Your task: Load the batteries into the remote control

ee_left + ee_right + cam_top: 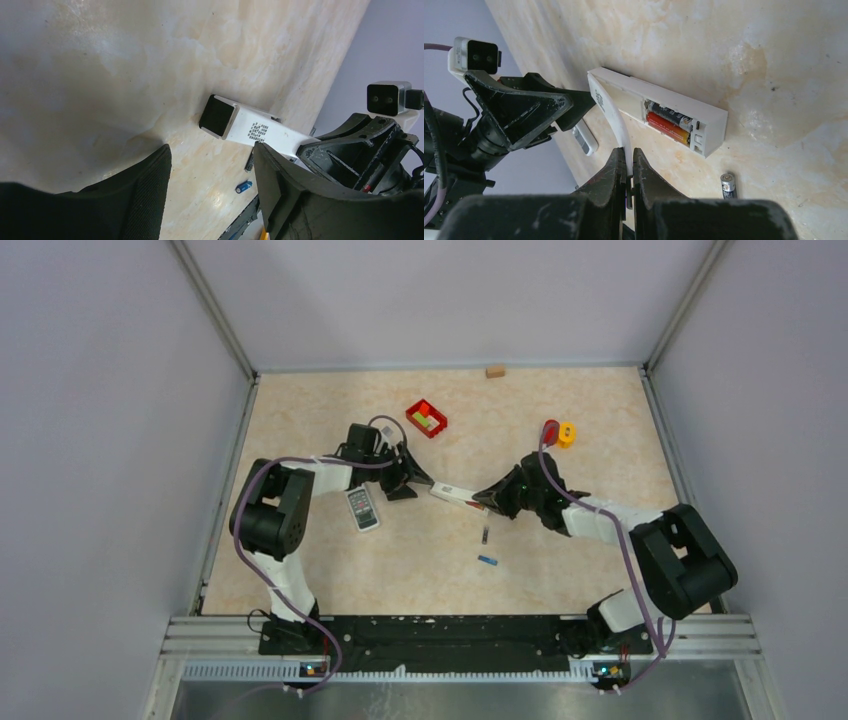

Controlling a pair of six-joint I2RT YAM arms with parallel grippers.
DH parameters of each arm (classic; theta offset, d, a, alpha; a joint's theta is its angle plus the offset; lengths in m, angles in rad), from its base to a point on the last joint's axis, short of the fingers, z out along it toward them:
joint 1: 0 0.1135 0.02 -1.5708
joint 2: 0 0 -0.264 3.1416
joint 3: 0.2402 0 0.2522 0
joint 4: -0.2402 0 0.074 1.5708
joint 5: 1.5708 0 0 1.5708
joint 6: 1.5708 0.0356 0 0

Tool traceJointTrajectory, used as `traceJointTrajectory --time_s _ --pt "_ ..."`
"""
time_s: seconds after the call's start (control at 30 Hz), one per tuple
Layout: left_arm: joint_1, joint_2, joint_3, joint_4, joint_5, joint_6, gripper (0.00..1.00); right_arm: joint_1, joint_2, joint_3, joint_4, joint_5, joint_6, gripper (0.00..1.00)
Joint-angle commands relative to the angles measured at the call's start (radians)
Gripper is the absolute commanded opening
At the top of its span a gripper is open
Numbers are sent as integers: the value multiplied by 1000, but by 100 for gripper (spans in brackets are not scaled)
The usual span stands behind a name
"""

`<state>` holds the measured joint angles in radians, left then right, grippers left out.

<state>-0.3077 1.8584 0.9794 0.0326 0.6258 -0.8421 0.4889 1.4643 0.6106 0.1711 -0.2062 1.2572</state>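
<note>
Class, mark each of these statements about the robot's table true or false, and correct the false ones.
1. The white remote has its compartment open, with two batteries inside. True.
2. The blue battery is loaded in the compartment. False: it lies loose on the table.
3. The right gripper is shut on the remote's white battery cover. True.
4. The left gripper is shut. False: its jaws stand apart.
5. The left gripper holds the grey remote. False: it lies on the table beside the left arm.
</note>
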Motion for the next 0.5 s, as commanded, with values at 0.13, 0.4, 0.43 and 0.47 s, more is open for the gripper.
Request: traceJointTrajectory --time_s 0.13,0.4,0.43,0.47 --pt "-15 33 54 2 -28 22 64 7 45 40 -136 56 -43 0" --pt "-19 50 69 -11 -46 35 61 9 100 74 -148 70 -57 0" --pt "-19 50 72 -15 -48 40 61 10 101 80 -159 74 -61 0" --pt "-20 51 73 -19 -50 43 60 10 98 84 -167 80 -64 0"
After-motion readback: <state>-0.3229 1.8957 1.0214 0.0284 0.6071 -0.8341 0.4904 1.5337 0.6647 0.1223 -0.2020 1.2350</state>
